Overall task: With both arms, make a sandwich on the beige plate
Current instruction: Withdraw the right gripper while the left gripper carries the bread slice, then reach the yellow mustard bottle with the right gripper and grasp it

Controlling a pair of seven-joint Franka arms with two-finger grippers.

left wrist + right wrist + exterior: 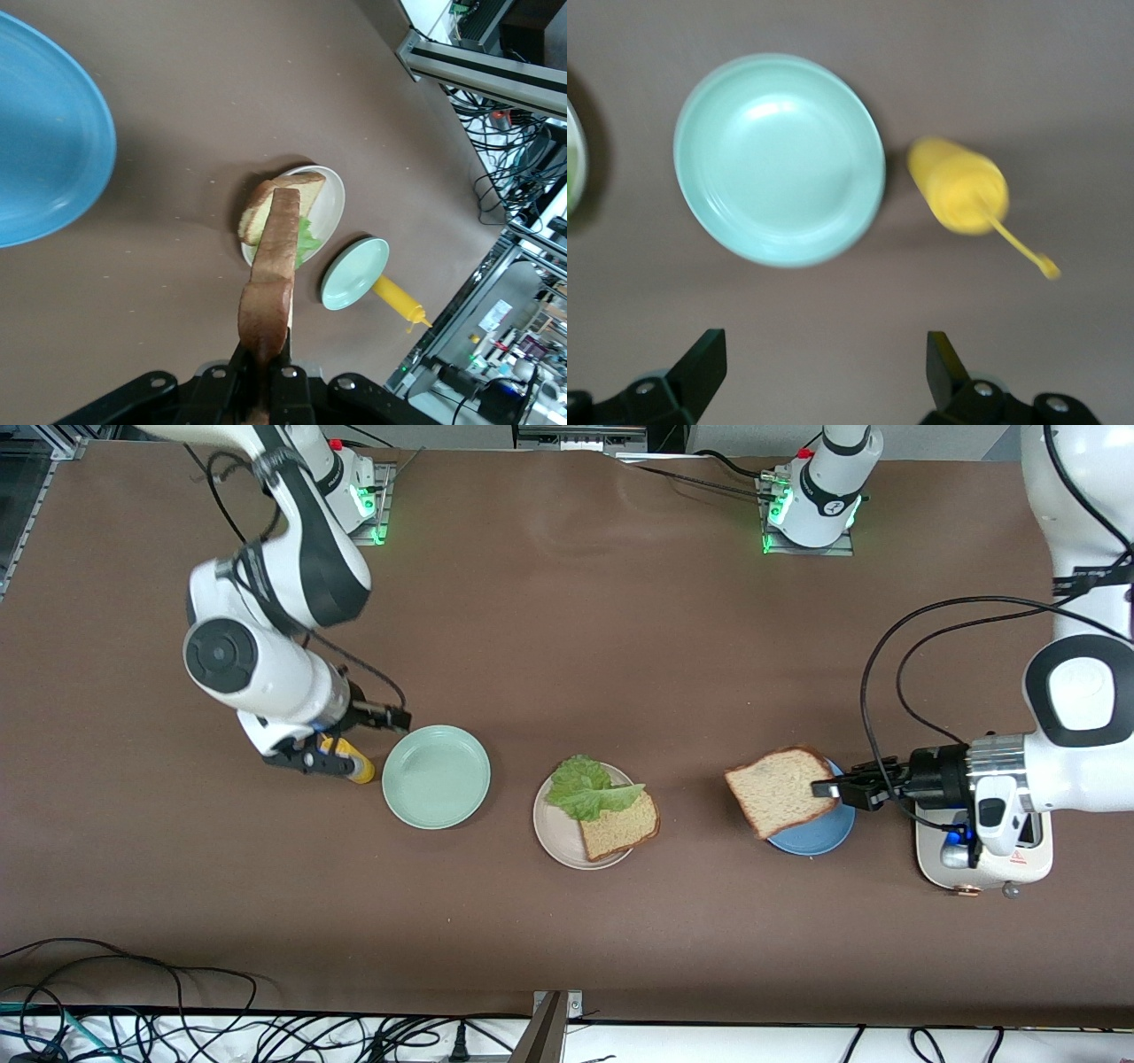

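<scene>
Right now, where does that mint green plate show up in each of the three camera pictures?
Front view: the mint green plate lies between the yellow bottle and the beige plate.
Left wrist view: it shows small, past the held bread slice.
Right wrist view: it fills much of the picture, over the open right gripper.
Shared landmark: the yellow bottle beside it, in all three.

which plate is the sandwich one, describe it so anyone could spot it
Three round plates sit in a row across the brown table. The middle one is the pale beige plate, between the mint green plate and blue plate. It alone carries a bread slice and green lettuce leaf.
</scene>
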